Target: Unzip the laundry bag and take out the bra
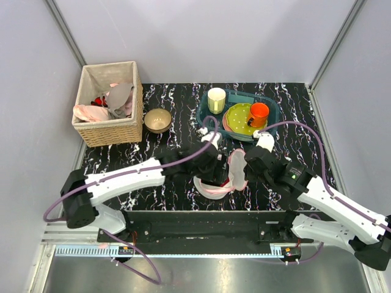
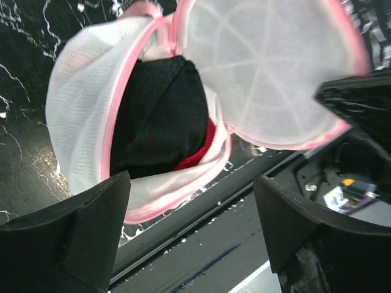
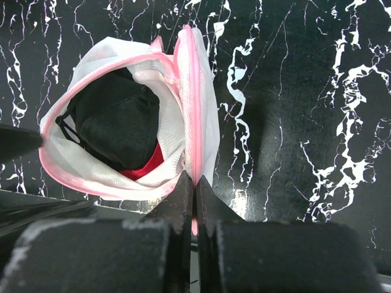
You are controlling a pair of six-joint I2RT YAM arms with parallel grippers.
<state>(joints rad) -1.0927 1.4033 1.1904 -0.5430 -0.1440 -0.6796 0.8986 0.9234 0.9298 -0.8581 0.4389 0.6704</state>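
Observation:
The laundry bag (image 1: 227, 177) lies unzipped near the table's front edge, a white mesh pouch with pink zipper trim. Its lid (image 2: 269, 67) stands up on edge. Inside the open pouch (image 3: 110, 49) lies the bra (image 3: 116, 122), a dark bundle with a red edge and a thin strap. My right gripper (image 3: 195, 180) is shut on the lid's pink trim (image 3: 192, 104) and holds it upright. At the pouch's near rim my left gripper (image 2: 190, 201) hovers open, holding nothing, with the bra (image 2: 159, 116) just beyond its fingers.
A wicker basket (image 1: 113, 131) with pale cloths stands at the back left, a brass bowl (image 1: 157, 119) beside it. A teal tray (image 1: 276, 116) at the back holds a green plate, an orange mug and a cream cup. The table's metal front rail runs just under the bag.

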